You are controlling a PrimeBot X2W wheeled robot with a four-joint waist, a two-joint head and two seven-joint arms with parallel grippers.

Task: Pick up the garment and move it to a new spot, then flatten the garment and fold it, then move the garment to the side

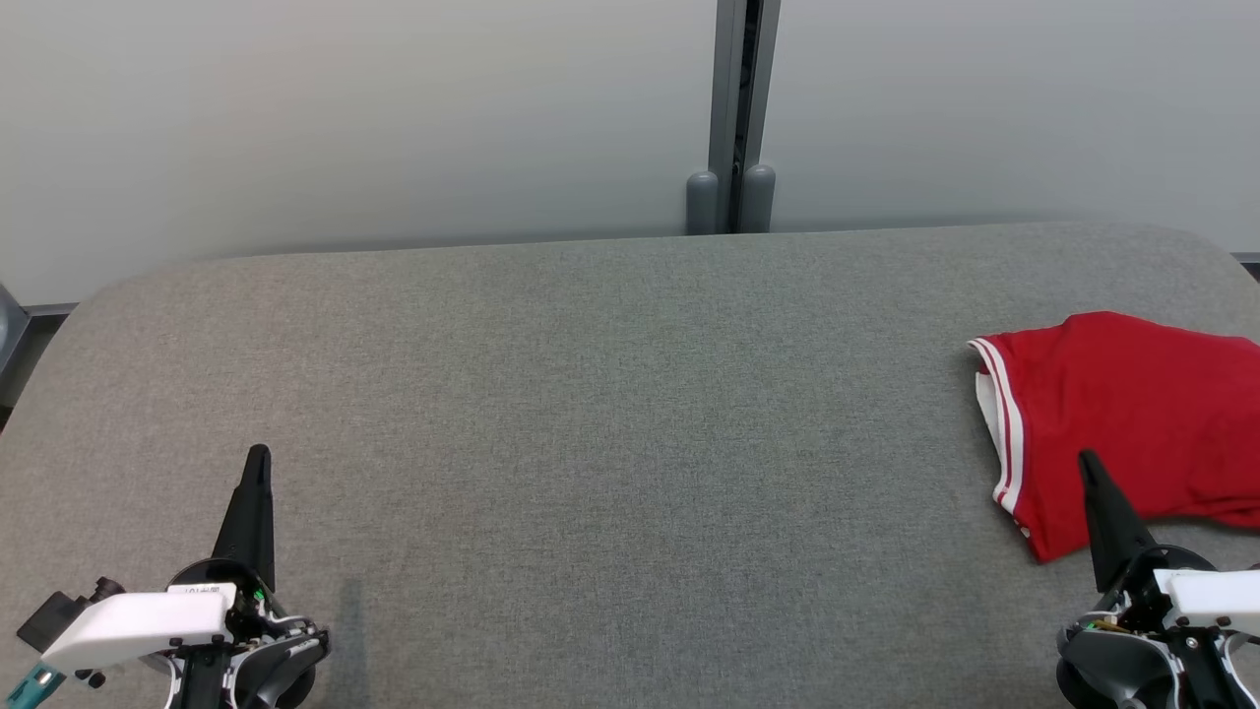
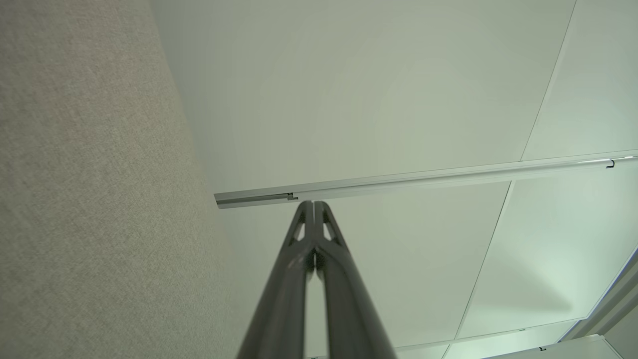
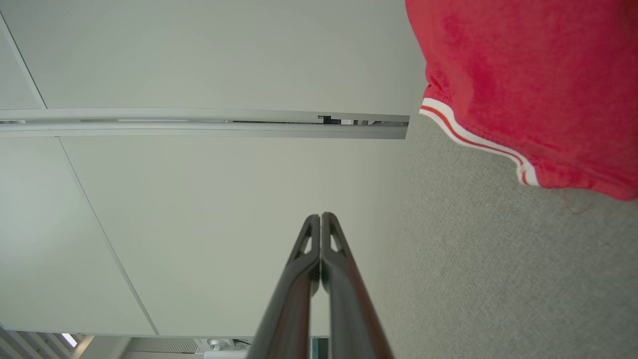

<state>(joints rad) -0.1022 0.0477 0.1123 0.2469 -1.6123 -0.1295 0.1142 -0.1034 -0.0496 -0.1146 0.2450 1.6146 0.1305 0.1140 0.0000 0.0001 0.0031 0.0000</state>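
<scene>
Garment point(image 1: 1132, 414), red with white-striped trim, lies rumpled at the table's point(image 1: 591, 394) right edge. Your right end effector point(image 1: 1087, 461) is pressed together at the table's front right, your left end effector point(image 1: 259, 455) likewise at its front left.

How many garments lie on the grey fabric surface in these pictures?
1. The red garment with white-striped trim lies at the right end of the grey surface, by the right pincer. The picture's edge cuts it off, so more may be hidden.
</scene>
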